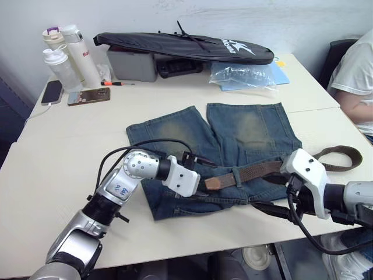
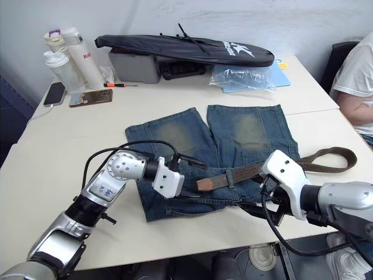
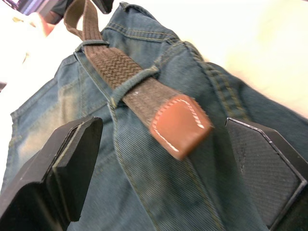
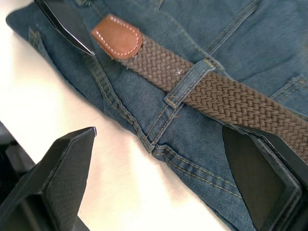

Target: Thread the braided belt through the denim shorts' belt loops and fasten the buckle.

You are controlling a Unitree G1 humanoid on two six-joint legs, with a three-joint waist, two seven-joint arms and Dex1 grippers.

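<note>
the braided belt (image 4: 216, 94) is lying along the denim shorts (image 1: 245, 131) waistband, passing under a belt loop (image 4: 185, 86) — both the left gripper (image 3: 163, 159) and right gripper (image 4: 159, 173) are hovering spread, pinching nothing.

This looks like an office or a lab room; two big pale tables (image 1: 175, 99) stand pushed together by a plain white wall (image 1: 233, 17); on the far side lie bottles (image 1: 64, 49), two phones (image 1: 87, 96), a grey box (image 1: 131, 64), a long black bag (image 1: 180, 46) and a plastic bag (image 1: 242, 76); a person (image 1: 355, 76) sits beside a black chair (image 1: 338, 55).
</note>
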